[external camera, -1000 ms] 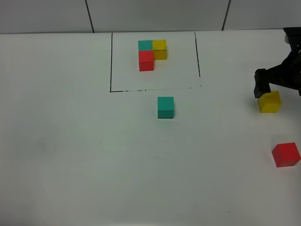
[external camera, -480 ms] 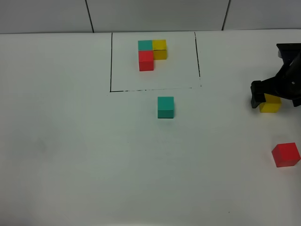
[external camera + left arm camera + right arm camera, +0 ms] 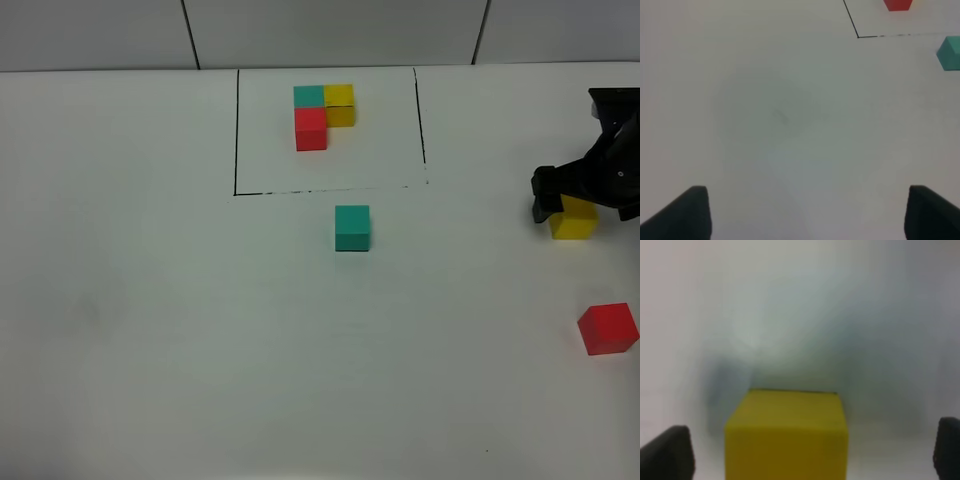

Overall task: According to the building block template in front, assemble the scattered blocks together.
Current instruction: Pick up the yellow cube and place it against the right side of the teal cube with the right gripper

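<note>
The building block template [image 3: 322, 112] is a teal, yellow and red L-shaped trio inside a thin black outline [image 3: 236, 130] at the back middle. Of the scattered blocks, the teal cube [image 3: 352, 227] [image 3: 950, 52] sits just in front of the outline. The red cube [image 3: 607, 329] lies at the right edge. The yellow cube [image 3: 573, 222] [image 3: 786, 432] stands at the far right between the fingers of my right gripper [image 3: 585, 205] [image 3: 805, 455], which is open with a gap on each side. My left gripper [image 3: 807, 215] is open over bare table and holds nothing.
The white table [image 3: 200, 330] ends at a tiled wall [image 3: 330, 30] behind. The template's red cube [image 3: 898, 4] and the outline's corner [image 3: 858, 36] show in the left wrist view. My left arm does not show in the exterior high view.
My right gripper has come down from behind the yellow cube so that its fingers now straddle it. The cubes and the left gripper have not moved.
</note>
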Controlling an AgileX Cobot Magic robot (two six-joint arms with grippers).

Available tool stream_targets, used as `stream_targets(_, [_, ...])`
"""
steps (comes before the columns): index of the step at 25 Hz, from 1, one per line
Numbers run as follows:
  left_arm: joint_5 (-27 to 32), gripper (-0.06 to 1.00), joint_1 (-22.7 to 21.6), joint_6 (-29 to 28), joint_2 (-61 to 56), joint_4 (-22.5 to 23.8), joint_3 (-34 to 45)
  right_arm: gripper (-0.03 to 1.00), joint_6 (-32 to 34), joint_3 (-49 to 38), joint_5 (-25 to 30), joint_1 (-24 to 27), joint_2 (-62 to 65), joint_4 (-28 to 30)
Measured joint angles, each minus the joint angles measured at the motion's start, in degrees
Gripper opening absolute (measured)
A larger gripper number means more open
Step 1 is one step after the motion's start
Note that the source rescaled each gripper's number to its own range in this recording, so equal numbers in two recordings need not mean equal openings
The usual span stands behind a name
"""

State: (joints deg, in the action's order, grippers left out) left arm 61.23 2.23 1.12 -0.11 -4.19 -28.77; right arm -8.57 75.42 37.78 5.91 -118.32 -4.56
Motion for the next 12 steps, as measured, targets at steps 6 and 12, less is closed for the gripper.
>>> stream_targets(6, [0.0,0.71,0.0,0.0,0.0,0.0,0.0,0.87,-0.05,0.0,-0.09,0.0,-1.42,-0.25])
stream_targets(12, [0.0,0.71,0.0,0.0,0.0,0.0,0.0,0.41,-0.05,0.0,2.83,0.04,-1.42,-0.25])
